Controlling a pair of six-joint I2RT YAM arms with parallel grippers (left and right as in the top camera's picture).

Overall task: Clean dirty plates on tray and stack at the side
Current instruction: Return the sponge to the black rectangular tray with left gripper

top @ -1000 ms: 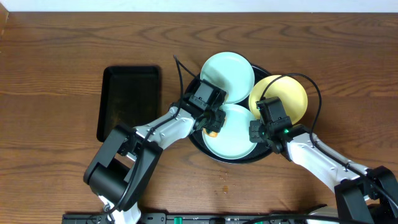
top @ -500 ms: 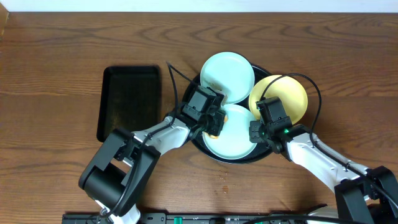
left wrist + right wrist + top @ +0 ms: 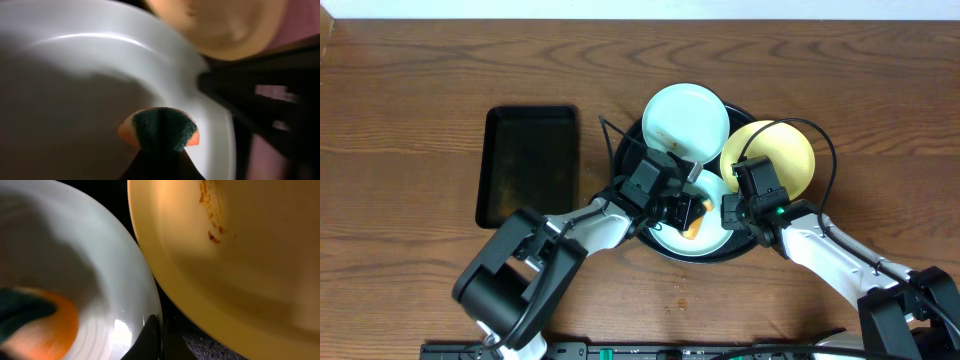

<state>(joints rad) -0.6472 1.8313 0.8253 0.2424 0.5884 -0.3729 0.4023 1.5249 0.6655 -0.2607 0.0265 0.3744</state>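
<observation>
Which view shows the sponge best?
Left wrist: the sponge sits centred and close, green face out, orange edges, pinched by the left gripper on the mint plate. Overhead shows only an orange sliver of it beneath that gripper. Right wrist shows a blurred orange-green patch at lower left.

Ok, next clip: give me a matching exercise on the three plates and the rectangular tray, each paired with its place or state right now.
1. yellow plate
2. near mint plate
3. far mint plate
4. rectangular tray

A. on the table, left of the round tray
B. sponge pressed on it
C. reddish-brown smears on it
D. farthest from the robot, overlapping the round tray's rim

Pairs: 1-C, 2-B, 3-D, 4-A.
</observation>
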